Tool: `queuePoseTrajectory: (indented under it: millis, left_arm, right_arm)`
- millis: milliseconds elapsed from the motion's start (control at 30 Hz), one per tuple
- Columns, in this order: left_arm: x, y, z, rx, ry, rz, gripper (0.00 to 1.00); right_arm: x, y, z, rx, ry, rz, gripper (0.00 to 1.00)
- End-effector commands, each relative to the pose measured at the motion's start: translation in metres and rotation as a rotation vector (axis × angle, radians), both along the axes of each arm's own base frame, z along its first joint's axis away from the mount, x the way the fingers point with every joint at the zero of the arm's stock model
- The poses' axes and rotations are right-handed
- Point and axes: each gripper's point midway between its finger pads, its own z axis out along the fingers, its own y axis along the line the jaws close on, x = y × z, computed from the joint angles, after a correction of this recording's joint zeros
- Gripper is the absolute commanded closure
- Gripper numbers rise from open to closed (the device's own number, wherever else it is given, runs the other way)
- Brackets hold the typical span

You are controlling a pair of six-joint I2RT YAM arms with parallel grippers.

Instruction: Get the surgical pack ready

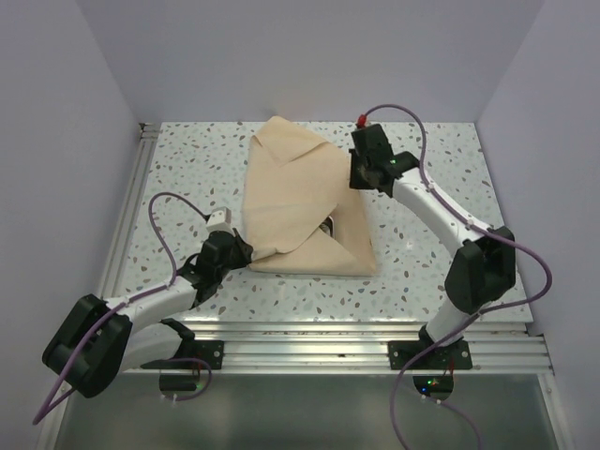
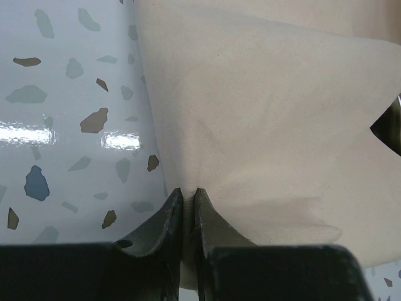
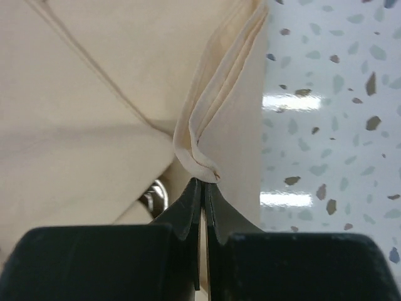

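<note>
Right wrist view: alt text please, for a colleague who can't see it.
The right gripper pinches a folded edge of the beige wrap sheet, jaws shut. A shiny steel rim peeks from under the fold at left; speckled table at right.

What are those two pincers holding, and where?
The beige wrap sheet: left pincer pinches its near left corner, right pincer its folded right edge.

Beige-tan wrap sheet (image 1: 292, 192), white table (image 1: 187, 178) (grey-brown speckles)

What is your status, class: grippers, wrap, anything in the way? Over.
Left gripper shut on wrap, near-left corner. Right gripper shut on its folded right edge. Tray peeking out. Nothing blocking.
</note>
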Motion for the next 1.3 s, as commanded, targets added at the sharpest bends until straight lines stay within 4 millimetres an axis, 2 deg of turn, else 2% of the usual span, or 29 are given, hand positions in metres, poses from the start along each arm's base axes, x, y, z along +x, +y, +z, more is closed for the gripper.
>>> queuePoseTrajectory:
  millis: [0, 33, 67, 133, 167, 233, 267, 367, 400, 467, 600, 900, 1067, 1267]
  left_arm:
    - [0.004, 0.010, -0.003, 0.075, 0.002, 0.013, 0.91]
    - [0.004, 0.009, -0.004, 0.077, 0.005, 0.009, 0.92]
    - [0.005, 0.009, -0.003, 0.077, 0.004, 0.010, 0.92]
    - [0.005, 0.008, -0.003, 0.082, 0.000, 0.001, 0.92]
    - [0.007, 0.007, -0.003, 0.081, -0.004, 0.000, 0.92]
    - [0.008, 0.006, -0.003, 0.090, -0.006, -0.009, 0.92]
    - [0.008, 0.006, -0.002, 0.092, -0.008, -0.011, 0.92]
    - [0.009, 0.005, -0.004, 0.105, -0.004, -0.025, 0.92]
    - [0.009, 0.004, -0.005, 0.110, -0.004, -0.031, 0.93]
    - [0.010, 0.004, -0.005, 0.113, -0.006, -0.032, 0.93]
    - [0.010, 0.003, -0.006, 0.120, -0.008, -0.047, 0.93]
    - [0.010, 0.000, -0.006, 0.117, -0.013, -0.063, 0.94]
    - [0.010, -0.002, -0.007, 0.120, -0.014, -0.073, 0.94]
    - [0.010, -0.003, -0.008, 0.123, -0.009, -0.082, 0.95]
  right_arm:
    - [0.002, 0.049, 0.026, 0.014, -0.022, 0.055, 1.00]
    - [0.005, 0.064, 0.018, 0.007, -0.006, 0.072, 1.00]
    - [0.004, 0.093, 0.037, 0.042, -0.045, 0.108, 1.00]
    - [0.002, 0.122, 0.041, 0.064, -0.050, 0.145, 1.00]
    - [0.002, 0.151, 0.045, 0.095, -0.059, 0.177, 1.00]
    - [0.000, 0.181, 0.043, 0.123, -0.047, 0.217, 1.00]
    - [-0.002, 0.208, 0.041, 0.141, -0.049, 0.244, 1.00]
    - [-0.008, 0.247, 0.041, 0.182, -0.064, 0.273, 1.00]
    - [-0.006, 0.257, 0.029, 0.190, -0.056, 0.278, 1.00]
    - [-0.010, 0.274, 0.021, 0.218, -0.052, 0.283, 1.00]
    - [-0.006, 0.295, 0.005, 0.277, -0.071, 0.285, 1.00]
    - [0.002, 0.315, -0.034, 0.327, -0.059, 0.280, 1.00]
    - [-0.002, 0.328, -0.059, 0.358, -0.010, 0.303, 1.00]
    - [-0.006, 0.345, -0.077, 0.424, 0.029, 0.331, 1.00]
